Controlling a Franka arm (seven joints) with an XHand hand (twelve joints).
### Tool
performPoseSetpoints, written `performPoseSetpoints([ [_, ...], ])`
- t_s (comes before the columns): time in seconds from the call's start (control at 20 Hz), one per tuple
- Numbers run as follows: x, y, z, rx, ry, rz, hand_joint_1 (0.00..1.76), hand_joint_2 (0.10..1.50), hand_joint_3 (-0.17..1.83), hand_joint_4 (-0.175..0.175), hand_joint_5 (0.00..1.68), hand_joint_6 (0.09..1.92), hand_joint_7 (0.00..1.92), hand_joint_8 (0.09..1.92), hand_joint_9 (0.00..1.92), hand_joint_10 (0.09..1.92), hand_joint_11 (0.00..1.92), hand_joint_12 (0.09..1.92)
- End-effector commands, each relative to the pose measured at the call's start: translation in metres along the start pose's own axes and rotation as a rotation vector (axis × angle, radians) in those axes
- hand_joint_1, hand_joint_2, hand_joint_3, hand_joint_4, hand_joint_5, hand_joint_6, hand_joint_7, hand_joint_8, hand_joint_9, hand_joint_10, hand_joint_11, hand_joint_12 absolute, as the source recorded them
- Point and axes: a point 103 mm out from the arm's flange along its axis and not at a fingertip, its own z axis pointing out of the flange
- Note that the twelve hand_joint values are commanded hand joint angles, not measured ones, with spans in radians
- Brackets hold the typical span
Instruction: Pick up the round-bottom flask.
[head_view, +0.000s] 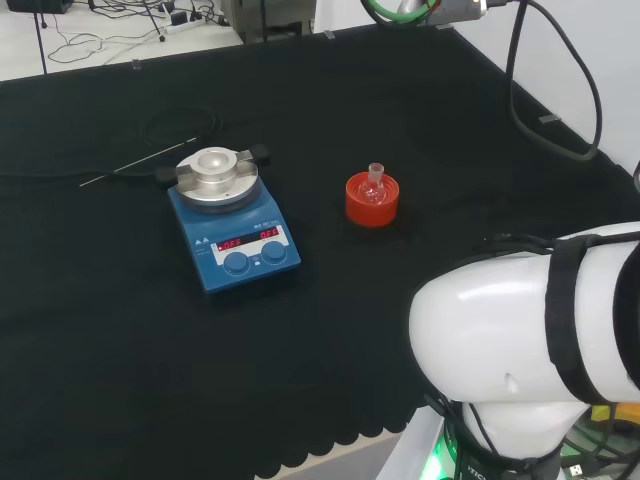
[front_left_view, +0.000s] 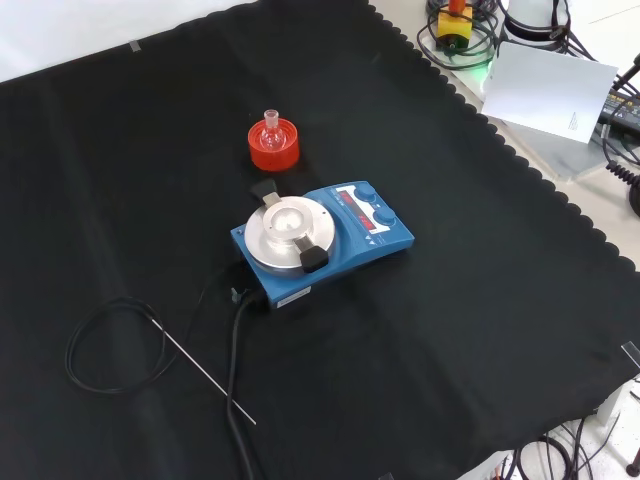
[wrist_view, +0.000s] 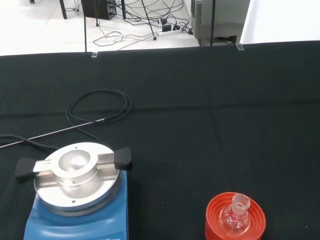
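So far nothing of the pick-up is showing as done: the round-bottom flask (head_view: 374, 186) is sitting upright in its red ribbed stand (head_view: 372, 201) on the black-clothed counter (head_view: 120, 380), neck pointing up, with nothing touching it. In the head view the stand is lying to the right of the blue hotplate stirrer (head_view: 236, 233), apart from it with bare cloth between; in the front view the same pair is lining up one behind the other, the flask and stand being farther off and just beyond the stirrer's round metal plate (front_left_view: 290, 229). The wrist view is looking past the stirrer toward the flask, which is appearing small and clear inside the red ring.

A thin metal probe (front_left_view: 200, 368) and its black cable (front_left_view: 95, 352) are trailing across the cloth on the stirrer's far side from the flask, well away from any approach path, as far as I can judge.

The arm's white link (head_view: 520, 320) is standing at the right of the head view, and I cannot tell how the fingers are set, whether straight or curled.

Everything therefore seems to be remaining: reaching over to the stand, closing round the flask, most likely at its neck or bulb, and lifting it clear of the ring. The glass is looking small and smooth, so I judge it will be calling for a careful, centred grasp.
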Motion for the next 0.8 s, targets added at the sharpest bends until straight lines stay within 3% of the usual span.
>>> performPoseSetpoints([
  [0.05, 0.0, 0.0, 0.0, -0.011, -0.008, 0.001, 0.42, 1.07, 0.45, 0.018, 0.5, 0.48, 0.14, 0.6, 0.3, 0.62, 0.03, 1.37],
  [0.2, 0.0, 0.0, 0.0, -0.012, -0.016, 0.003, 0.28, 1.15, 0.4, -0.012, 0.39, 0.37, 0.11, 0.59, 0.24, 0.64, 0.0, 1.36],
  [0.8, 0.006, 0.013, 0.022, 0.021, -0.009, 0.042, 0.27, 1.16, 0.38, -0.016, 0.38, 0.35, 0.1, 0.59, 0.23, 0.65, 0.0, 1.35],
])
